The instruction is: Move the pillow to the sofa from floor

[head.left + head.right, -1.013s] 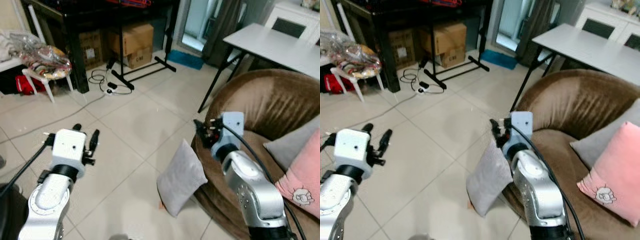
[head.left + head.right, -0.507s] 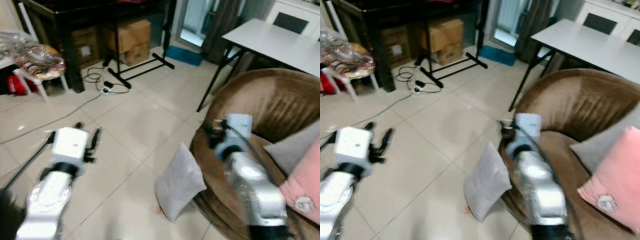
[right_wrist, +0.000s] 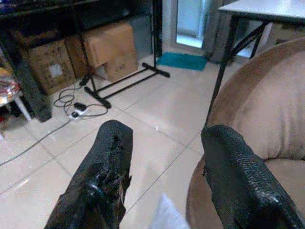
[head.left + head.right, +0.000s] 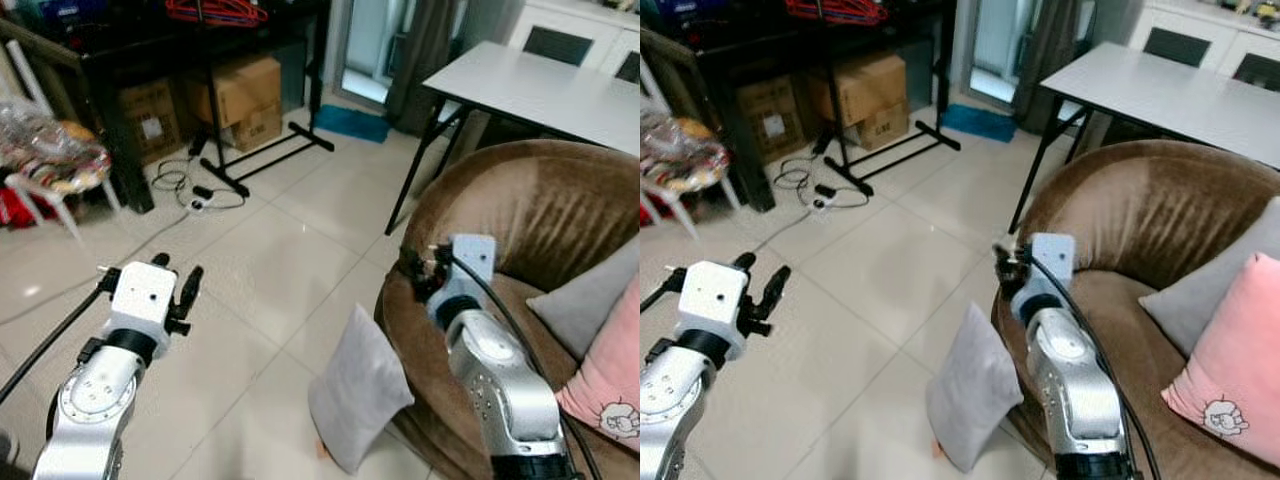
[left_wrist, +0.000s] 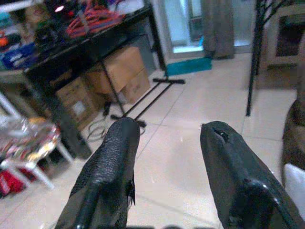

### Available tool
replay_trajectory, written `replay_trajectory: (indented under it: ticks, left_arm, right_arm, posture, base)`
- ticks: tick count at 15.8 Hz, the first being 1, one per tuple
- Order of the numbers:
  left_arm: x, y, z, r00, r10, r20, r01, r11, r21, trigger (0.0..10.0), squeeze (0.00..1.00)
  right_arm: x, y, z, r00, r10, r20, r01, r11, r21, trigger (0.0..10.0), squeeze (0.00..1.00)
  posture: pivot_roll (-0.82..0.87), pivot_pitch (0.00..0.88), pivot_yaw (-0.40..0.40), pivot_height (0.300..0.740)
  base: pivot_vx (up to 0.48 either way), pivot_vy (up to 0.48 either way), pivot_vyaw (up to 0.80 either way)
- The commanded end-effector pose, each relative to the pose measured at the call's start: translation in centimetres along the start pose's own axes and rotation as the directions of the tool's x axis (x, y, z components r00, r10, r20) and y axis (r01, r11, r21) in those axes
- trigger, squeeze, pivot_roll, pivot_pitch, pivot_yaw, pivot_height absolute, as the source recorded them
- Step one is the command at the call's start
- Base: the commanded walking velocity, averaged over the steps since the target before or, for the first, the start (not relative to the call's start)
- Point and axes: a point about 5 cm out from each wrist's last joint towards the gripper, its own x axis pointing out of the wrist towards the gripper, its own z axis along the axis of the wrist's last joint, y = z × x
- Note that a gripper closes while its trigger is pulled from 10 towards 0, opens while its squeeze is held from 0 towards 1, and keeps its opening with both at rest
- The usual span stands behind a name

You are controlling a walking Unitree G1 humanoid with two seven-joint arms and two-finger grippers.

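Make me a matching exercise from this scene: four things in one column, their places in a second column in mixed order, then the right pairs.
Things:
1. grey pillow
2. pink cushion
3. cardboard boxes
4. right gripper

Places:
A. on the sofa seat
B. under the dark table
C. on the floor, leaning on the sofa's front
D. raised over the sofa's front edge

Pairs: 1-C, 2-A, 3-B, 4-D

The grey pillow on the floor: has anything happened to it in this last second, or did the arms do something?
Nothing was grasped or released. The picture shifts because the head camera moved. The grey square pillow still leans against the round brown sofa, and the left gripper and right gripper stay open and empty.
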Motion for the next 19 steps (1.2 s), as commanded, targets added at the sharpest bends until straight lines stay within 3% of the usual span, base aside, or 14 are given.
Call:
replay_trajectory:
  ticks: [1,10,19]
  left_arm:
    - [0.3,-1.0,0.3,0.999,-0.046,0.021,0.046,0.999,-0.010,10.0,0.00]
    - [0.5,-0.7,0.2,0.999,-0.024,0.037,0.025,0.999,-0.021,10.0,0.00]
    - [0.5,-0.6,-0.6,1.000,0.016,0.013,-0.016,1.000,-0.013,10.0,0.00]
  right_arm:
    - [-0.2,-1.0,-0.1,1.000,-0.015,-0.005,0.015,1.000,-0.019,10.0,0.00]
    - [0.3,-0.5,-0.2,1.000,0.018,-0.007,-0.019,0.999,-0.038,10.0,0.00]
    - [0.4,-0.7,-0.5,1.000,0.022,-0.012,-0.023,0.999,-0.038,10.0,0.00]
  posture:
    - [0.03,0.000,-0.016,0.740]
    - [0.04,0.000,-0.028,0.740]
    - [0.04,0.000,-0.038,0.651]
  base:
    - [0.292,0.000,0.00]
    - [0.291,0.000,0.00]
    - [0.000,0.000,0.00]
